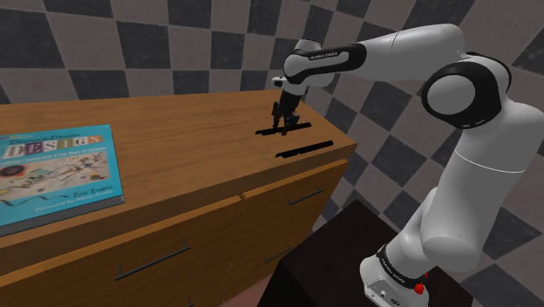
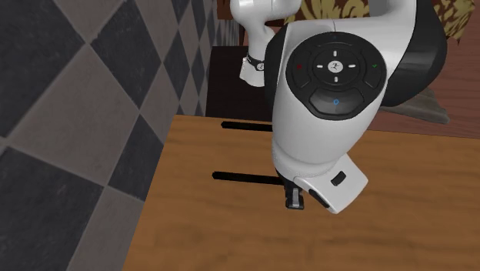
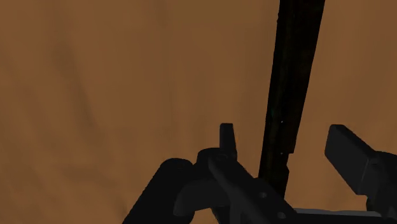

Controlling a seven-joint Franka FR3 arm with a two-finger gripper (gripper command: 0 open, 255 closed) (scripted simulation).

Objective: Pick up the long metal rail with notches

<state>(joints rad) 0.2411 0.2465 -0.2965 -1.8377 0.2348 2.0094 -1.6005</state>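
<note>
fingers [image 3: 228,137] of black two-finger gripper [image 3: 286,141] spread apart, clasping nothing. long thin black notched rail [image 3: 296,76] runs between them, flat on brown wooden dresser top [image 3: 127,83], nearer one finger. step judged: pre-grasp, rail straddled, not held. next move calls for closing across rail's narrow width, then level lift. beyond: second black bar [image 1: 305,149] near rail, teal design book [image 1: 54,170] well apart.

Long, thin black rail [image 1: 284,129] [image 2: 245,178] [image 3: 296,76], uniformly dark, with a small stepped notch along one side near an end. Lying flat on the brown wooden counter [image 1: 174,148], parallel to the drawer-side front edge, set back from it, close to the end corner.
</note>
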